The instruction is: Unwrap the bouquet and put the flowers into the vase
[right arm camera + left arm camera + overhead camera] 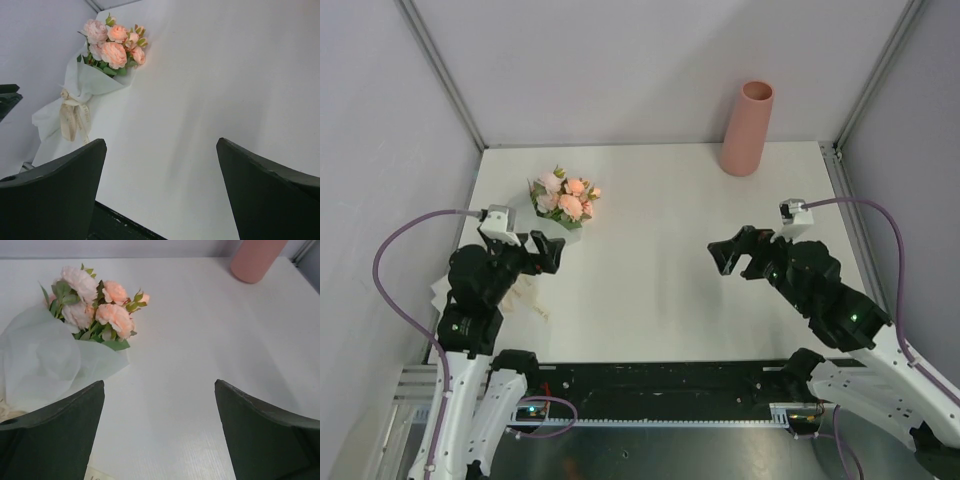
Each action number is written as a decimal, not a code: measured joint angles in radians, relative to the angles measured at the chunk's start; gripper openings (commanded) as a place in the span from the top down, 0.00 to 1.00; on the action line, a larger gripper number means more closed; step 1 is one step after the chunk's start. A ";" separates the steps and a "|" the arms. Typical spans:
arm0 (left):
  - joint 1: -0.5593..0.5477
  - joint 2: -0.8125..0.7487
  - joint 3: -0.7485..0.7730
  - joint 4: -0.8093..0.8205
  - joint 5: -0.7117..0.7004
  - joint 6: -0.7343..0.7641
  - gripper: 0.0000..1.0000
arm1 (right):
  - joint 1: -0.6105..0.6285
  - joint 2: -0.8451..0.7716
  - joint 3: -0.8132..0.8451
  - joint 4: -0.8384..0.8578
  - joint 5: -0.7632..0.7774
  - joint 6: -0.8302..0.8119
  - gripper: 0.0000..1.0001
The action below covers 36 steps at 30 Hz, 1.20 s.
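The bouquet (pixel 565 200) lies on the white table at the far left, its pink and peach flowers (pixel 100 305) pointing away from the arms. It is still wrapped in a white paper cone (pixel 85 85) tied with a cream ribbon (pixel 74 117). My left gripper (pixel 552 252) hovers open just near of the blooms and over the wrapped stem end, with nothing between its fingers (pixel 160 385). The salmon-pink vase (pixel 748 128) stands upright at the far right and also shows at the top in the left wrist view (pixel 257 257). Mid-right, my right gripper (pixel 720 257) is open and empty, facing left toward the bouquet (pixel 161 142).
Grey walls and metal frame posts (pixel 440 70) close in the table on three sides. A black rail (pixel 650 385) runs along the near edge between the arm bases. Purple cables (pixel 395 245) loop beside each arm.
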 measured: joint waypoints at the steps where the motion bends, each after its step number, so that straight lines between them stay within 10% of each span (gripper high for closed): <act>1: 0.000 0.003 -0.006 0.002 -0.008 0.013 0.08 | 0.000 -0.008 0.000 0.000 0.000 0.000 0.01; 10: -0.047 0.110 -0.029 -0.004 -0.160 0.212 0.08 | 0.000 -0.089 -0.009 -0.002 -0.001 -0.039 0.01; 28: -0.053 0.809 0.200 -0.019 -0.494 0.552 0.13 | 0.000 -0.208 -0.048 0.027 -0.088 -0.095 0.01; 36: -0.055 0.954 0.238 -0.016 -0.556 0.600 0.72 | -0.001 -0.231 -0.048 0.031 -0.093 -0.109 0.01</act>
